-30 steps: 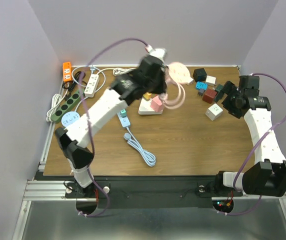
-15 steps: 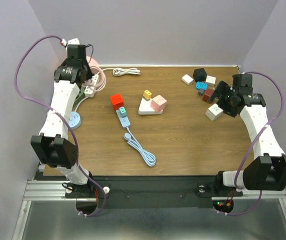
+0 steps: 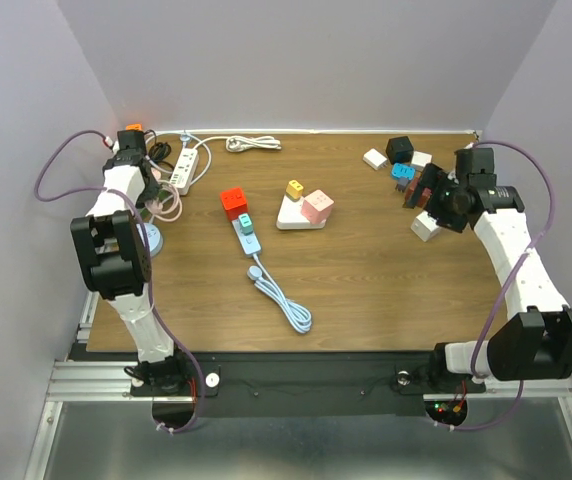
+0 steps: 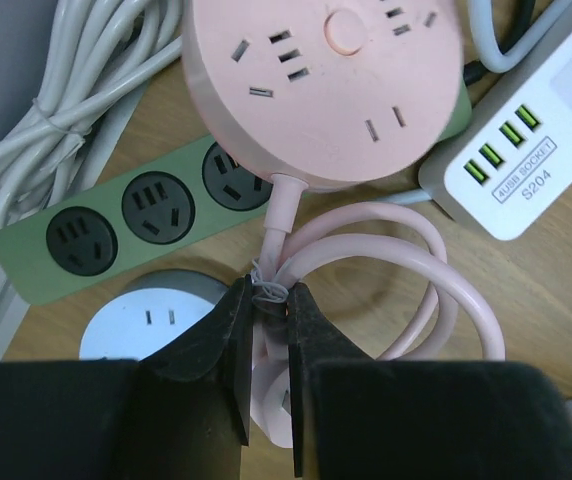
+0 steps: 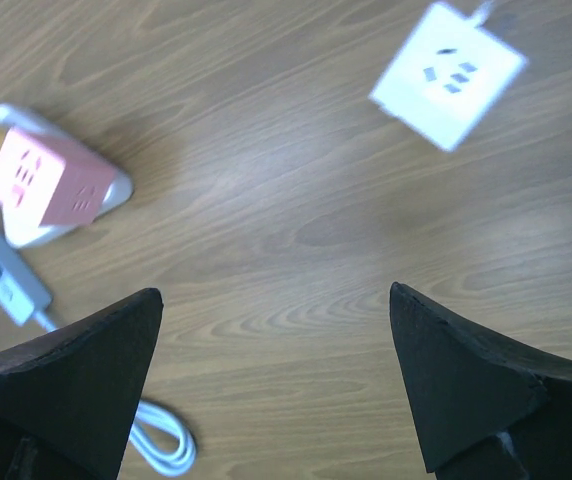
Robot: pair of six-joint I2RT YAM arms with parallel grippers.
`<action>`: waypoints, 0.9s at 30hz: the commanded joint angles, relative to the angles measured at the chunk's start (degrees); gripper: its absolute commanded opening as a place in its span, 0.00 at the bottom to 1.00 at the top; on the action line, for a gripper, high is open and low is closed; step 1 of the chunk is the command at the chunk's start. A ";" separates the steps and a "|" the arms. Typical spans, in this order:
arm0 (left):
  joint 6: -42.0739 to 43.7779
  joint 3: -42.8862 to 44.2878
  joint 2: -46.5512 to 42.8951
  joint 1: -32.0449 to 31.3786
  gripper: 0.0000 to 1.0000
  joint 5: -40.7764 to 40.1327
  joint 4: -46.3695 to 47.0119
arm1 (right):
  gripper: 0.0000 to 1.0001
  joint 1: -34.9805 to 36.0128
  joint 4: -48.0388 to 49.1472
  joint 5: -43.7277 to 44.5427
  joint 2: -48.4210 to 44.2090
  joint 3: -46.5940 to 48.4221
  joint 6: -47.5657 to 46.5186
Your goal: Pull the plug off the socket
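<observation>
Only the left wrist view showed the left pincer [image 4: 269,296] clamped on the cord [image 4: 278,205] of the round pink power strip [image 4: 321,80]. Right pincer [image 5: 274,292] stood apart over the tabletop [image 3: 386,280]. Yellow plug [image 3: 294,188] sat in the white socket base [image 3: 288,216], mid-tabletop.

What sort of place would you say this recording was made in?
Probably a robotics lab test cell: brown wooden tabletop boxed in by plain lilac walls, aluminium frame rail in front, many loose sockets like the round pink power strip.

White power strip [image 4: 526,150], just right of pink round socket [image 4: 321,85]: framed label "4USB SOCKET", "S204" beneath, beside green USB ports.
</observation>
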 commanded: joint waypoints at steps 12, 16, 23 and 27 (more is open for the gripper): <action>-5.34 -0.06 0.33 2.43 0.77 -4.27 -0.39 | 1.00 7.37 0.49 -13.08 1.24 1.91 -7.71; -6.48 -1.74 -3.88 2.43 0.78 -3.57 -0.92 | 1.00 8.34 0.58 -13.61 2.47 2.79 -7.98; -7.45 -3.76 -17.83 1.82 0.78 5.54 -2.50 | 1.00 13.34 1.63 -12.21 6.69 6.73 -8.24; -7.54 -7.96 -26.55 -1.95 0.78 11.89 -2.76 | 1.00 16.94 3.74 -10.45 10.99 9.89 -7.45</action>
